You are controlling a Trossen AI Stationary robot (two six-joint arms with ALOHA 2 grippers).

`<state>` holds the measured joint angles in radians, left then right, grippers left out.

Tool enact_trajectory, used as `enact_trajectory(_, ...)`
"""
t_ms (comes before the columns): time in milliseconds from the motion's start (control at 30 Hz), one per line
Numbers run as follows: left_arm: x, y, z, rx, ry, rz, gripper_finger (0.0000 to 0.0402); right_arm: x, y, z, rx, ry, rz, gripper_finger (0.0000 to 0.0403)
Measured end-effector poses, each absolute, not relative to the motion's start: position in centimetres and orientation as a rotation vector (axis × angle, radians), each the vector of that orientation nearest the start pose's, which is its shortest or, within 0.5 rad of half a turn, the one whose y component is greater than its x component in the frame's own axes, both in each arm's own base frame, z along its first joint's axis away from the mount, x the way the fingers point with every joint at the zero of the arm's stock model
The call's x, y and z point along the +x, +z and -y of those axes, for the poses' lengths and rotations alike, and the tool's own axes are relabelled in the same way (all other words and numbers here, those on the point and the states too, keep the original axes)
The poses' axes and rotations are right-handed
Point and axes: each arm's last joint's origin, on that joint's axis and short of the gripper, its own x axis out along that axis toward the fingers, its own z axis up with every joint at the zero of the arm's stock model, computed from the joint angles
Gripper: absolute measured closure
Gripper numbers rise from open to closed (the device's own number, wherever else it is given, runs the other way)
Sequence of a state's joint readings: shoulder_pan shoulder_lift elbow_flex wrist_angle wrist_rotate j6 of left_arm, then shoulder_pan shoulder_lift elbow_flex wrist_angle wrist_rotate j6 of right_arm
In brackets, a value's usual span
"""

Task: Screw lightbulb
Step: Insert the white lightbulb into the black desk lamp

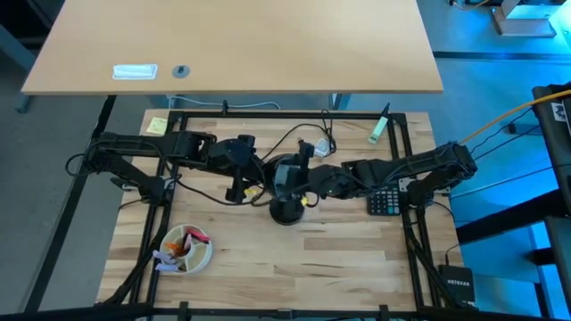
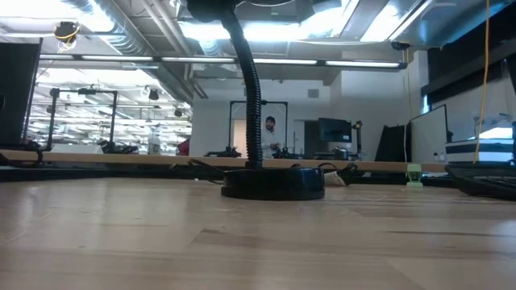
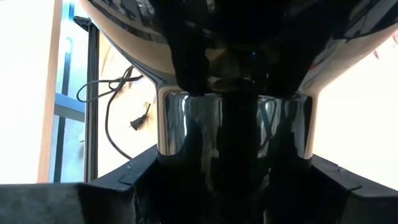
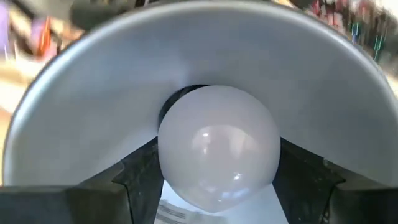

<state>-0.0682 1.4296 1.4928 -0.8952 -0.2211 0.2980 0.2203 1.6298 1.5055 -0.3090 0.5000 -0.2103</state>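
The black desk lamp stands mid-table on its round base (image 1: 285, 211) (image 2: 272, 184), its gooseneck (image 2: 250, 89) rising out of the low view. Its head (image 1: 287, 174) hangs between my two grippers. My left gripper (image 1: 263, 169) (image 3: 233, 174) comes from the table's left and is shut on the lamp head behind the black shade (image 3: 236, 37). My right gripper (image 1: 305, 178) (image 4: 221, 180) comes from the right and is shut on the white lightbulb (image 4: 217, 149), which sits in the middle of the silvery reflector (image 4: 93, 106). My left gripper holds the lamp head's shiny chrome collar (image 3: 186, 124), just behind the shade, between its two fingers (image 3: 124, 180), one on each side. It comes slanting down from the table's left. The head is held up above the table on the gooseneck. My right gripper pinches the bulb's round glass (image 4: 174, 155) between its two fingers (image 4: 140, 177), one on each side of the globe. It comes from the table's right, pointing into the shade's open mouth. The bulb's base is hidden behind the globe, deep in the reflector.
A calculator (image 1: 385, 201) lies under the right arm. A bowl with small items (image 1: 186, 250) is at the near left. A yellow note (image 1: 158, 126), a green pen (image 1: 379, 125) and the lamp's cord (image 1: 308, 138) lie at the far side. A person (image 2: 270, 133) shows far beyond.
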Motion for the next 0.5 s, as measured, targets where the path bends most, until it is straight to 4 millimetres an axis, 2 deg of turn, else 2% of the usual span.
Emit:
enact_trajectory(333, 28.7, 36.9, 1.9, 0.394, 0.025, -0.849, 0.0152, 37.0, 35.1, -5.7, 0.407, -0.361, -0.36, 0.0146)
enact_trajectory(500, 28.5, 36.9, 1.9, 0.407, 0.045, -0.863, 0.0152, 37.1, 35.1, -5.3, 0.73, -0.395, -0.324, 0.0146)
